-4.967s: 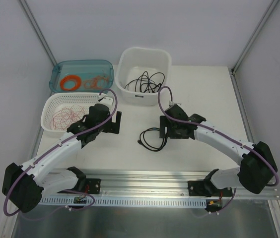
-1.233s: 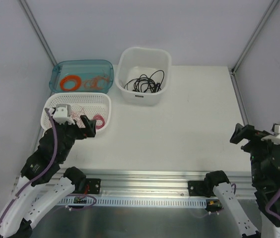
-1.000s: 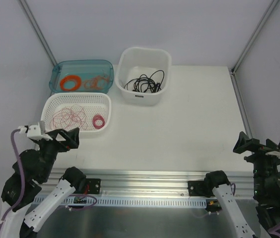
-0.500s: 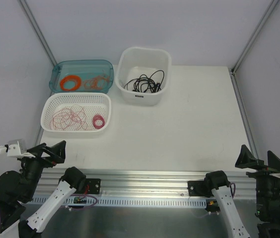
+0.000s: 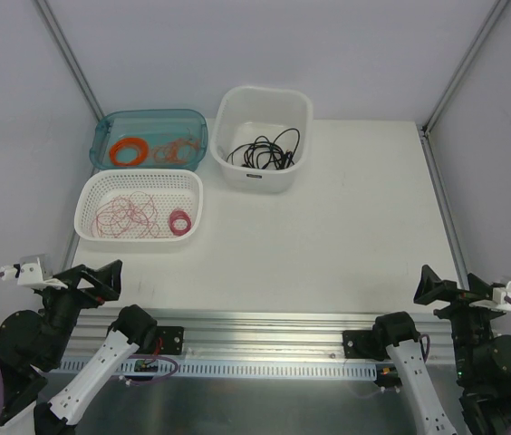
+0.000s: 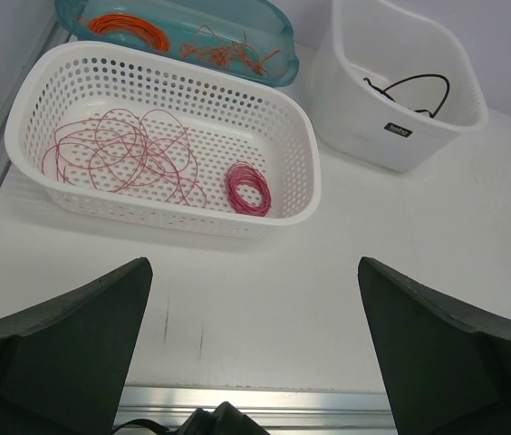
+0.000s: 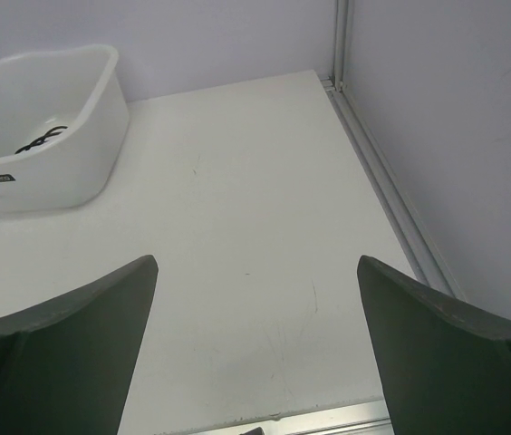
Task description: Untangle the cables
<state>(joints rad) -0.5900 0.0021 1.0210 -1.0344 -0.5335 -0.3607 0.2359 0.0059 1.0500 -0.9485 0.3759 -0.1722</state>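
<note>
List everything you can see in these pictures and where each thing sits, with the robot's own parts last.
table: one, white, under everything
tray: one, clear teal, back left
orange coil: one, neat ring, left in the tray
loose orange wires: a small tangle, right in the tray
basket: one, white, perforated, in front of the tray
loose red wires: a tangle, left in the basket
pink coil: one, small neat ring, right in the basket
tub: one, white, back centre
black cables: a tangle, in the tub
left gripper: black, open, empty, near left edge
right gripper: black, open, empty, near right edge
</note>
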